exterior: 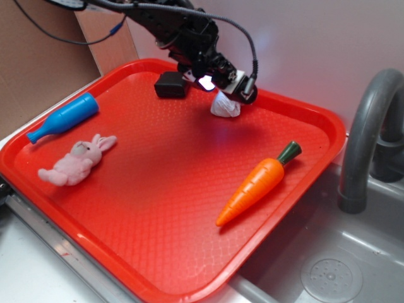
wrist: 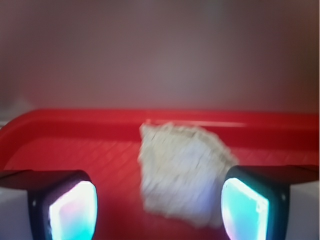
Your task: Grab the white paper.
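The white paper [exterior: 225, 106] is a small crumpled wad lying on the red tray [exterior: 164, 208] near its far rim. My gripper [exterior: 224, 87] hangs directly over it, tilted down from the upper left. In the wrist view the white paper [wrist: 180, 172] sits between the two glowing fingers, close against the right pad [wrist: 245, 207] and well apart from the left pad [wrist: 75, 210]. The gripper [wrist: 159, 207] is open, with a wide gap between the pads. The wrist picture is blurred.
A black block [exterior: 170, 84] lies just left of the gripper. On the tray also lie a blue bottle [exterior: 63, 117], a pink plush bunny [exterior: 77, 161] and a toy carrot [exterior: 257, 183]. A grey sink with a faucet [exterior: 369, 136] is at the right.
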Robot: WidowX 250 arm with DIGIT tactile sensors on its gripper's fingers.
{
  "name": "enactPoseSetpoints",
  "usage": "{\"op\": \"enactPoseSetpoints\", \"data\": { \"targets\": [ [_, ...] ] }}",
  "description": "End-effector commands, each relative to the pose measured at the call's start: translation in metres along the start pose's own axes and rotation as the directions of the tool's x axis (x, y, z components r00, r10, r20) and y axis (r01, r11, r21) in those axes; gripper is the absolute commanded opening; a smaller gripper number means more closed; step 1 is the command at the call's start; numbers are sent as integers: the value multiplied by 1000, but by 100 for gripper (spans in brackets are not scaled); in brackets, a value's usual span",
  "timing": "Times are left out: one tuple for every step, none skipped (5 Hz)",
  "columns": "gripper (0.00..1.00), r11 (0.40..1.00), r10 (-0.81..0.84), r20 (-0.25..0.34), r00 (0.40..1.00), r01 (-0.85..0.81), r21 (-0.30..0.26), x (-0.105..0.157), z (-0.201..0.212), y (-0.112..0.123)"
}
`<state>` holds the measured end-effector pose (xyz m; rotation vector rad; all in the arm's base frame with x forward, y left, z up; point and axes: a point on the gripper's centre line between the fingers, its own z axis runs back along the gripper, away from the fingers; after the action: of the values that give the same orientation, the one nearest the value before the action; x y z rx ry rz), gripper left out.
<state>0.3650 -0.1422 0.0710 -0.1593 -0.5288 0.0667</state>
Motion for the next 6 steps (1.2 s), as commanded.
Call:
{"op": "enactPoseSetpoints", "data": {
  "targets": [
    [100,1000,-13,5,1000,13,-13,24,-10,7],
    [100,997,-36,-8,999,36,-74,12,-3,-11],
    [0,994,-61,-3,998,60,-91,5,4,-20],
    [0,997,-75,-11,997,75,-31,10,24,-20],
    [0,990,-111,-118,987,121,79,24,69,-24],
    [0,992,-65,-120,991,77,101,31,124,-22]
  ]
}}
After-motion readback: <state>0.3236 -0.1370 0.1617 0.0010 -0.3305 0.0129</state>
